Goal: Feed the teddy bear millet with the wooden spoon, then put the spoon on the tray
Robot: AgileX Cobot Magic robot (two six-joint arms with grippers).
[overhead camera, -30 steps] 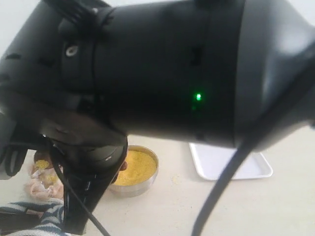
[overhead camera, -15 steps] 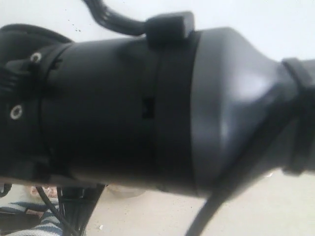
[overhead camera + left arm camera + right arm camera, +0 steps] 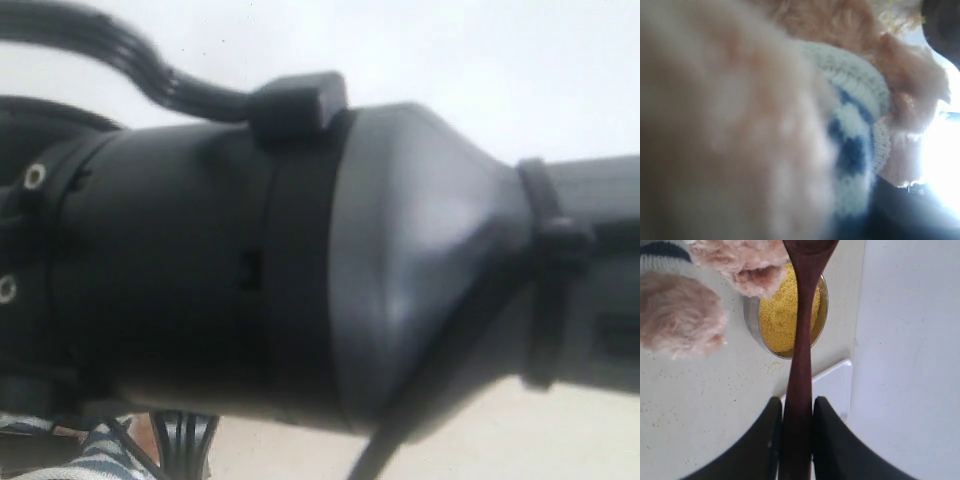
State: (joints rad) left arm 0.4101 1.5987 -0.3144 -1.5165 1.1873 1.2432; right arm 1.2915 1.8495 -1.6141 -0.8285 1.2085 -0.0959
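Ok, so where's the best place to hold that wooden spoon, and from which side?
Take the wooden spoon by the tail of its thin straight handle, coming in from the end opposite the oval bowl, jaws across the narrow width. The right gripper holds it that way, leaving the scoop end free.

readable text: none | labels, brands: none | numbers, signs: none | all views

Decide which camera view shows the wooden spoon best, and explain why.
The right wrist view: the wooden spoon runs from the right claw out over the millet. A black arm blocks the exterior view; the left wrist view shows mostly the teddy bear.
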